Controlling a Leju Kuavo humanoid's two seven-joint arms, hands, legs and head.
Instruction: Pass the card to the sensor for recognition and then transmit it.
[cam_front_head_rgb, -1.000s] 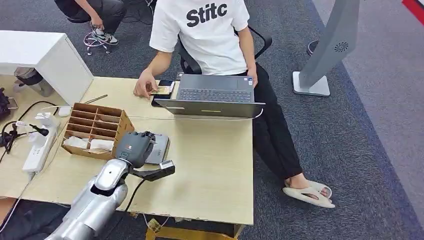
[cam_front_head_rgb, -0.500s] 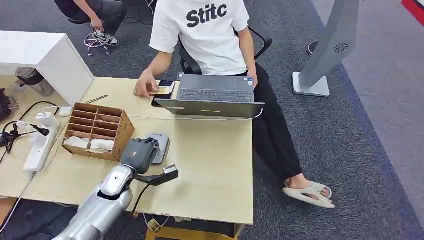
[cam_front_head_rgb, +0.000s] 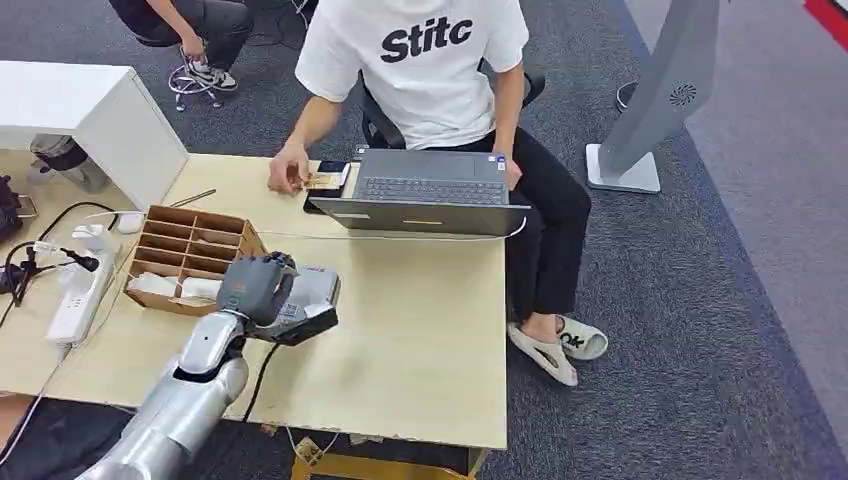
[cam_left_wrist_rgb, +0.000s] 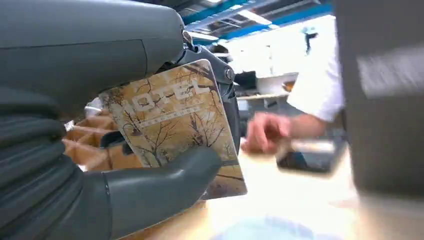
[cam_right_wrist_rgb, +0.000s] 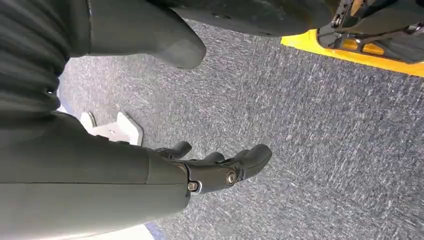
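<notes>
card (cam_left_wrist_rgb: 175, 125): glossy printed | table (cam_front_head_rgb: 420, 330): smooth pale wood | left hand (cam_front_head_rgb: 258, 288): matt grey plastic

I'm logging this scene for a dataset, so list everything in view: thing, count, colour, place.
card: one, tan tree print, in left hand
sensor: one, grey, table, beside organizer
organizer: one, brown, table left
laptop: one, grey, far table edge
power strip: one, white, table's left edge
table: one, light wood
person: one, white shirt, seated behind laptop
left hand: grey, holds card over sensor
right hand: dark, hanging above carpet, holding nothing
</notes>
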